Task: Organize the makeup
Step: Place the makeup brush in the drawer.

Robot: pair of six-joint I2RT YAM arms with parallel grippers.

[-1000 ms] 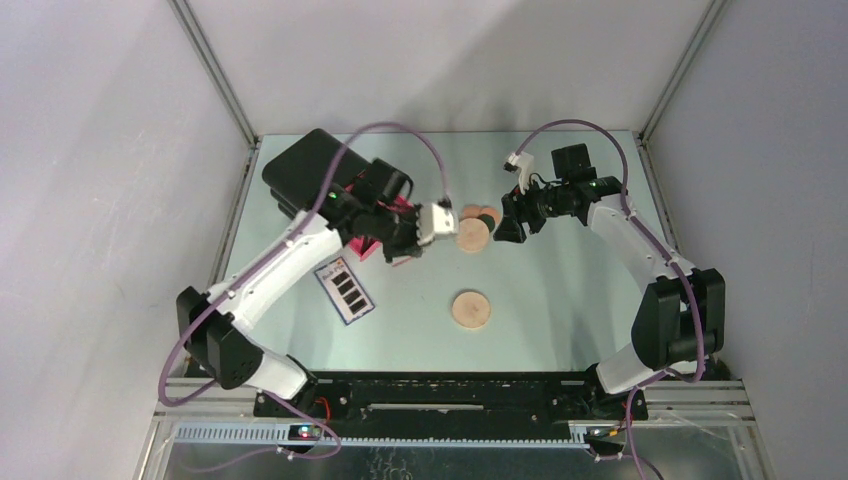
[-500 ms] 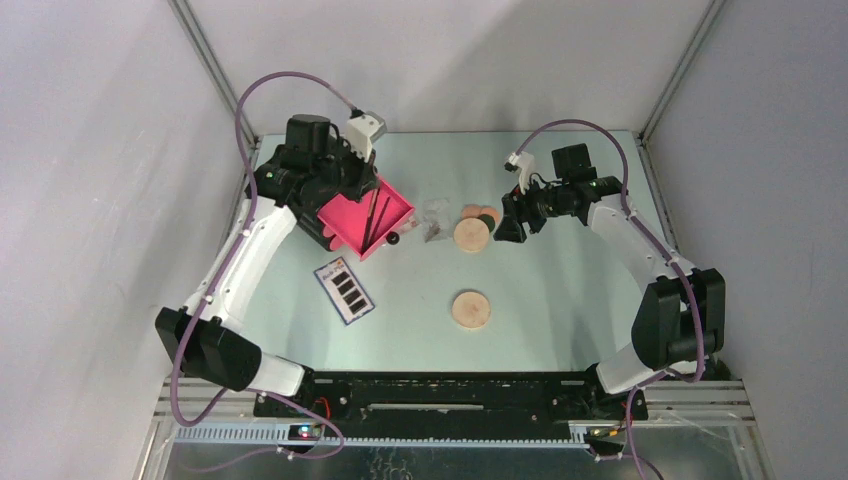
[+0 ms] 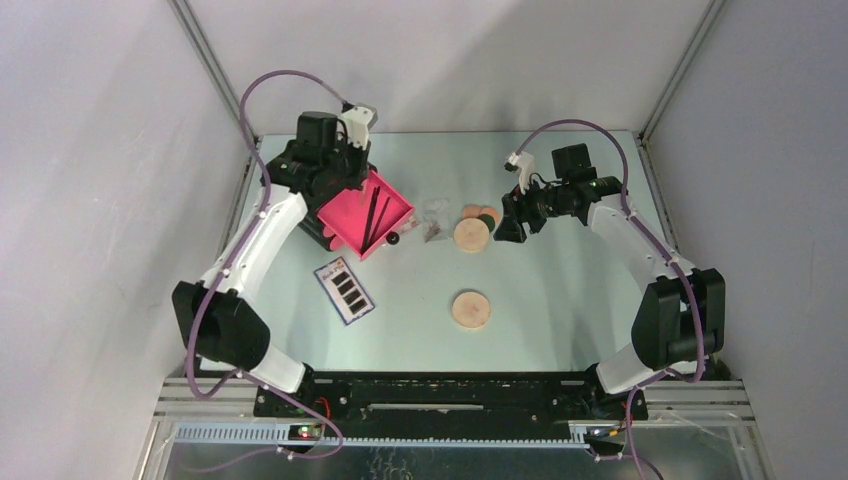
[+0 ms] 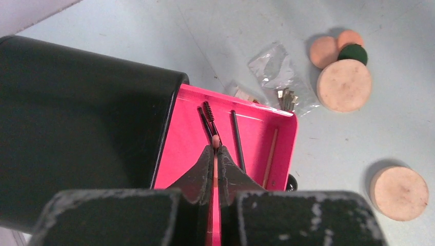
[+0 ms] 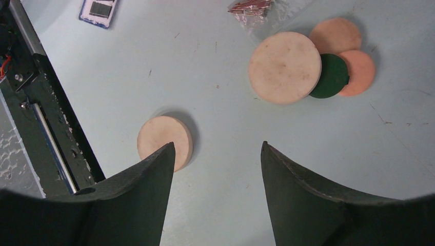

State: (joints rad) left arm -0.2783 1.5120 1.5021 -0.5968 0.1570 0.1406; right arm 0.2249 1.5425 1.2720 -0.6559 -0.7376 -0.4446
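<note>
My left gripper (image 4: 215, 149) is shut on a thin pink stick (image 4: 216, 139) with a peach tip, above the open pink drawer (image 4: 256, 130). In the top view it (image 3: 345, 182) hangs over the drawer. Two black sticks (image 4: 236, 134) and a thin tan stick (image 4: 271, 154) lie in the drawer. My right gripper (image 5: 218, 146) is open and empty, just right of a tan disc (image 3: 471, 235). Peach rounds (image 3: 470, 211) and a dark-green round (image 3: 486, 220) touch that disc. The second tan disc (image 3: 470, 309) lies nearer. A clear packet (image 3: 435, 213) and a flat palette (image 3: 345, 290) lie on the table.
The black box (image 4: 77, 113) stands at the back left, mostly under my left arm in the top view. The drawer's black knob (image 3: 393, 239) sticks out toward the packet. Grey walls enclose the table on three sides.
My left arm swung back from the middle of the table near the packet to above the black box and open drawer. The right arm has not moved.
</note>
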